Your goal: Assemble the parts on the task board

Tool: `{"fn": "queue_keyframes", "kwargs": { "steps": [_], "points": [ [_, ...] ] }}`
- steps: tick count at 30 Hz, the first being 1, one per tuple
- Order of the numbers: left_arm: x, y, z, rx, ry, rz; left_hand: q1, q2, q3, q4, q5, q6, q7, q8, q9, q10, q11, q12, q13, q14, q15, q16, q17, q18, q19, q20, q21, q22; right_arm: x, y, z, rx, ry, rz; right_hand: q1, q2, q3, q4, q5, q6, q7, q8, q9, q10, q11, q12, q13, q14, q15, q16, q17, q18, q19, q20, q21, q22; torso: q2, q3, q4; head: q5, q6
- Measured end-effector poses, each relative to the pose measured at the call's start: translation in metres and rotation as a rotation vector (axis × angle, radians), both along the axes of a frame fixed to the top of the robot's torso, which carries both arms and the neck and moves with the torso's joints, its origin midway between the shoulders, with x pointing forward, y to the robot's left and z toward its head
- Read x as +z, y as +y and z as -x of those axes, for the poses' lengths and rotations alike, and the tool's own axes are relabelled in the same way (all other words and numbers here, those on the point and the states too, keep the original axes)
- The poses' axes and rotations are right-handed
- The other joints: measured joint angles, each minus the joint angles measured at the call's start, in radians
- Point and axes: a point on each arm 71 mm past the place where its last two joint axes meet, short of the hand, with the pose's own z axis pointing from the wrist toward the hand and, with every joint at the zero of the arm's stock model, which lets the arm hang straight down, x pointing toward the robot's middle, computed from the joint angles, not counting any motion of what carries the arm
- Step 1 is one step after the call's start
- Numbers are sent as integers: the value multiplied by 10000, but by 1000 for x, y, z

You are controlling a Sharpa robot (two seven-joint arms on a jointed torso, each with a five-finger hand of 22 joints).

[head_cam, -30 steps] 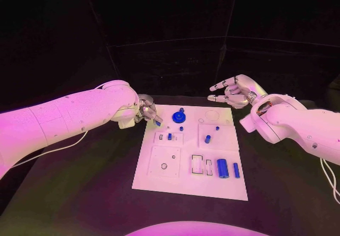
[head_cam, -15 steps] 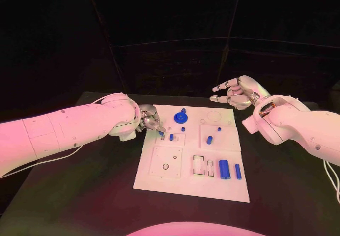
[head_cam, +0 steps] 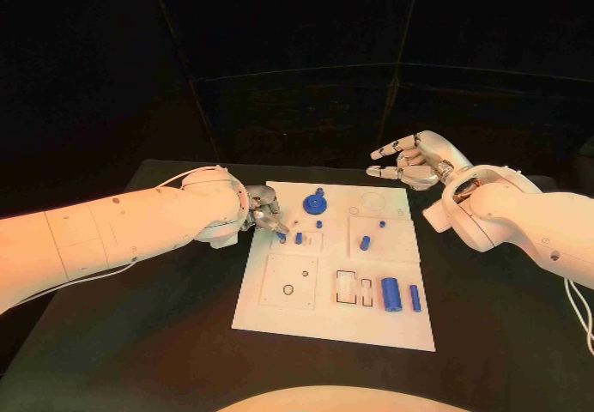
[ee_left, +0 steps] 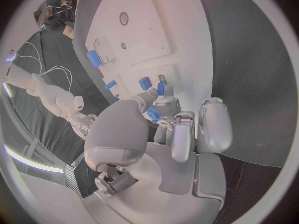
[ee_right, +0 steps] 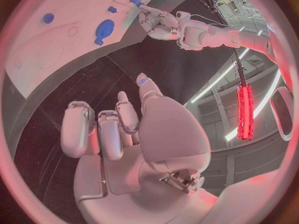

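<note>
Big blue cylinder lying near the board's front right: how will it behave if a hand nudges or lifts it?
The blue cylinder lies on its side on the task board, so a sideways nudge would likely roll it. It looks rigid and smooth, probably slippery for fingertips. It seems light for its size, likely plastic.

From my head camera, the silver left hand (head_cam: 263, 209) covers the far-left corner region of the white rectangular task board (head_cam: 324, 318), and I can't tell how the small blue piece (ee_left: 153, 115) sits between its fingertips; the left wrist camera shows it more clearly. The small blue peg (head_cam: 318, 225) and the board's tiny holes are small but can be made out.
</note>
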Motion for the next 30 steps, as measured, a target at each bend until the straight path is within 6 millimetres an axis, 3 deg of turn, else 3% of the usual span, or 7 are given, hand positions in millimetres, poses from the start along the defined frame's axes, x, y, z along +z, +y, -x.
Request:
{"fn": "queue_keyframes", "kwargs": {
  "steps": [30],
  "points": [
    [-3, -3, 4, -274, 204, -404, -34, -11, 174, -8, 22, 38, -33, 22, -1, 1, 0, -46, -70, 0, 0, 0, 0, 0, 0, 0, 0, -25, 0, 0, 0, -2, 3, 0, 7, 6, 0, 0, 0, 0, 0, 0, 1, 0, 0, 0, 3, 0, 0, 1, -4, 1, 0, 0, 0, 2, -10, 0, 11, -8, -59]
  ]
}}
